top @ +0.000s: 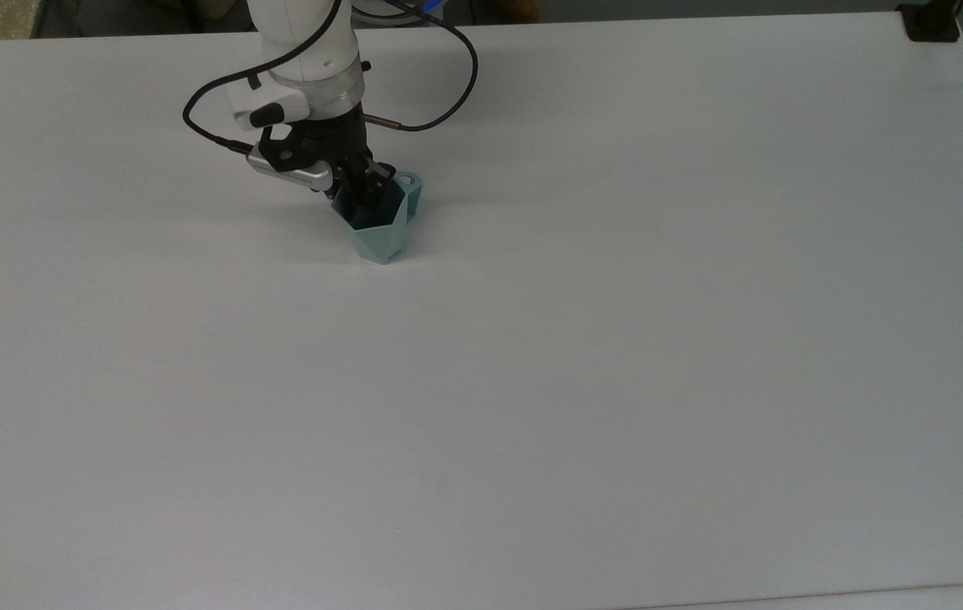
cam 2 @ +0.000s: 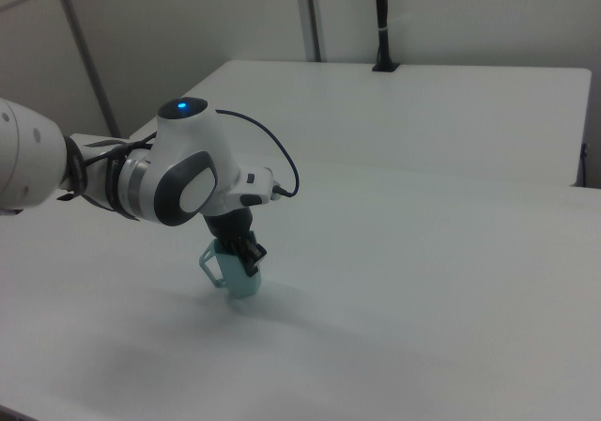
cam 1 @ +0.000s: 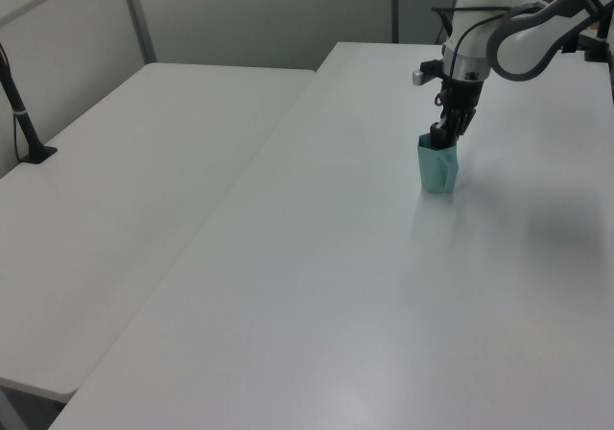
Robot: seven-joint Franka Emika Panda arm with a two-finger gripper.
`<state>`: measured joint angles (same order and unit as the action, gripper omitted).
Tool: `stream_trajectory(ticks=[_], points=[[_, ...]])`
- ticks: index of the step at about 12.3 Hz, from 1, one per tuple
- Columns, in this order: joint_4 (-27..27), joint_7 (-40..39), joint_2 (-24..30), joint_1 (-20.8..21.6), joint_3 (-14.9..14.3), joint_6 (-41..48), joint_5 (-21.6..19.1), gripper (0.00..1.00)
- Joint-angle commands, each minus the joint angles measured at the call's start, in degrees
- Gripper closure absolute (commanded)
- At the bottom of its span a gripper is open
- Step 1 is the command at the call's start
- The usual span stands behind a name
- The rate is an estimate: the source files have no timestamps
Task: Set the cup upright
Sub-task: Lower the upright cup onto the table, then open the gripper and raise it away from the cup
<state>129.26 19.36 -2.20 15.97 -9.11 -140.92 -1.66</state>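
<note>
- Standing mouth-up on the table [top: 617, 381], the cup [top: 379, 227] looked upright or very nearly so, its narrow base apparently on the surface; I judged the righting itself done.
- It sat toward 11 o'clock of the table in the top view, with open tabletop at 6 o'clock and all around it.
- Its small handle [top: 411, 184] pointed to about 1 o'clock in the top view.
- The gripper [top: 360, 188] came down from 11 o'clock, one finger inside the cup and the other outside, seemingly clamped on the wall at the rim.
- Apart from that finger, I saw nothing inside the cup.
- What was left, in my judgement: parting the fingers and lifting clear without tipping the cup.
- Farther off, the arm [cam 2: 178, 172] leaned over the cup.
</note>
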Motion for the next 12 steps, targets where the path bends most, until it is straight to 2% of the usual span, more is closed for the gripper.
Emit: stream_trajectory(ticks=[1,3,6,8,10,12], points=[[-0.7,-1.0,0.9,0.6,-0.2,0.1,-1.8,0.02],[-3.6,-1.7,2.4,0.5,-0.3,6.8,-1.8,0.00],[-13.2,-1.6,4.6,0.6,-0.3,20.4,-1.7,0.00],[-16.8,-2.6,6.2,0.7,-0.1,27.1,0.3,0.00],[-19.4,-9.1,7.6,0.6,-0.1,32.3,3.6,0.00],[-20.5,-17.8,9.0,-0.6,-0.5,36.8,4.0,0.00]])
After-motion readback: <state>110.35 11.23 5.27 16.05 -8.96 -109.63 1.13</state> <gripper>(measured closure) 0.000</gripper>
